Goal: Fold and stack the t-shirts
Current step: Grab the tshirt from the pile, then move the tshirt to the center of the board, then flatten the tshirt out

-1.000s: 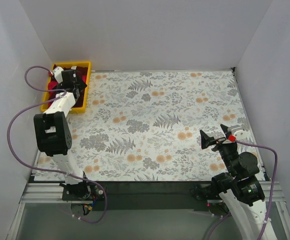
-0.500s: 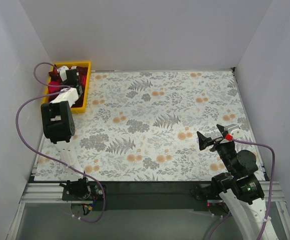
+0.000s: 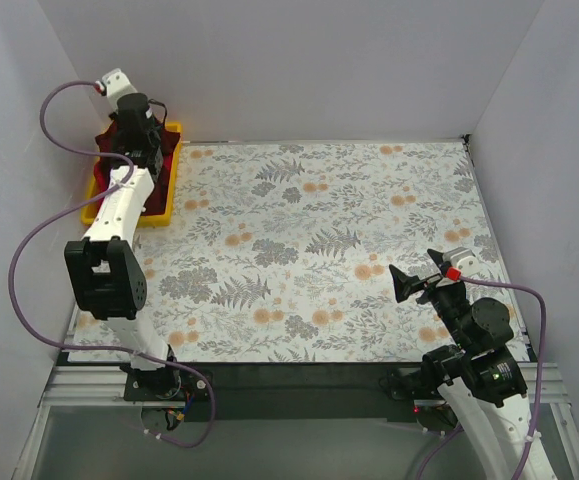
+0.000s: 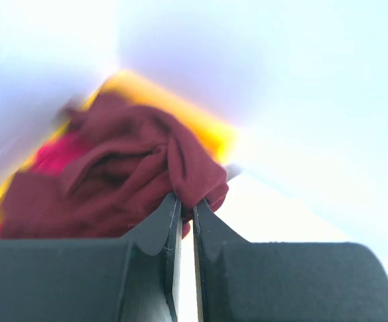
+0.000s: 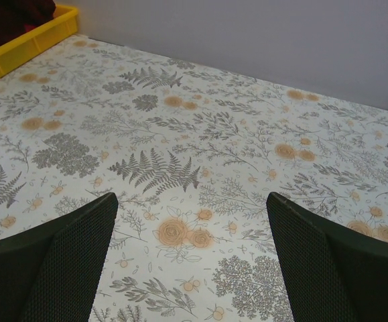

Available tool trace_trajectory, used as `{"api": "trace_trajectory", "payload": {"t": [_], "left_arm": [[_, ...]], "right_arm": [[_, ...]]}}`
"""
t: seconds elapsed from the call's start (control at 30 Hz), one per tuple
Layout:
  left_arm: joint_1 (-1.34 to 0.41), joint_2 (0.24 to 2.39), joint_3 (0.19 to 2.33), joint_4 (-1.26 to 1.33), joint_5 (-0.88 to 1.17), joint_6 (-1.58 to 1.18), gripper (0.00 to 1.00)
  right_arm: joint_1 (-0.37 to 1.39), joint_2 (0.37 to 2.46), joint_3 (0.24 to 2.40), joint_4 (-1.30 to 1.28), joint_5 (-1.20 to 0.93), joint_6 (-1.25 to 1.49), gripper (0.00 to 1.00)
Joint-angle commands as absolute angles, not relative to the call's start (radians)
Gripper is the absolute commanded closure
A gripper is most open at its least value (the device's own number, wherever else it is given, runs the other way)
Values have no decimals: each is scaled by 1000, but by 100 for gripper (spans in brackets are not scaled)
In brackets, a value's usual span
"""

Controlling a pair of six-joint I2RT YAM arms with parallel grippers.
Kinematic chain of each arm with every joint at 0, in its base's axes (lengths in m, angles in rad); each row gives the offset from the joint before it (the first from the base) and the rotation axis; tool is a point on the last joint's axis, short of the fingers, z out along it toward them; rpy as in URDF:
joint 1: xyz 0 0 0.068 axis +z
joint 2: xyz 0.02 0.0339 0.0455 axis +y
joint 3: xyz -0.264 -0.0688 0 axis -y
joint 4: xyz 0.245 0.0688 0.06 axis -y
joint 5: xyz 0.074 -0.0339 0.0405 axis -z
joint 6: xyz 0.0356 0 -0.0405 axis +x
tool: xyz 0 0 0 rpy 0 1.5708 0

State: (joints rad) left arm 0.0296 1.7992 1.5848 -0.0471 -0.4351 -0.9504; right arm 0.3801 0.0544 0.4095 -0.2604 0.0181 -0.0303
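In the upper left of the top view, the left arm reaches to the far corner of the counter, where a yellow bin sits against the left wall. The left pincer hangs over that bin. The left wrist view shows the left pincer with its two dark fingers drawn almost together. Only a thin slit is left between them, and a fold of the maroon t-shirt is nipped at the tips. The maroon t-shirt is bunched and rumpled, heaped in the bin with part of it drawn up toward the fingertips. Left of it and lower in the heap lies the pinkish-red t-shirt, mostly covered by the maroon cloth. The bin's yellow wall shows behind both, blurred. In the top view, dark maroon cloth shows on either side of the wrist. At the lower right of that view, the right pincer hovers above the counter's fern-and-flower patterned covering, well apart from the bin. In the right wrist view its fingers stand spread wide with nothing between them, only the printed surface below.
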Motion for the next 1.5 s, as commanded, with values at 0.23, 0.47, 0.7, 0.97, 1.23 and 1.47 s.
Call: {"api": "trace_trajectory", "payload": {"t": [0.23, 0.47, 0.7, 0.97, 1.23, 1.47], "left_arm": [[-371, 1545, 1704, 22, -230, -868, 100], [-554, 1439, 1453, 8, -2, -1015, 100], [-558, 1322, 1100, -127, -78, -1121, 71], [-558, 1077, 829, -241, -108, -1189, 35], [-724, 1188, 726, -210, 75, -1396, 29], [-868, 1431, 840, -138, 87, -1405, 28]], "right_arm": [[382, 17, 405, -215, 9, -40, 2], [383, 6, 411, -215, 35, -28, 2], [382, 28, 419, -219, 45, -8, 2], [383, 331, 567, -305, 11, 153, 2], [376, 811, 675, -333, 219, 323, 2], [198, 1054, 672, -206, 128, 383, 10]]}}
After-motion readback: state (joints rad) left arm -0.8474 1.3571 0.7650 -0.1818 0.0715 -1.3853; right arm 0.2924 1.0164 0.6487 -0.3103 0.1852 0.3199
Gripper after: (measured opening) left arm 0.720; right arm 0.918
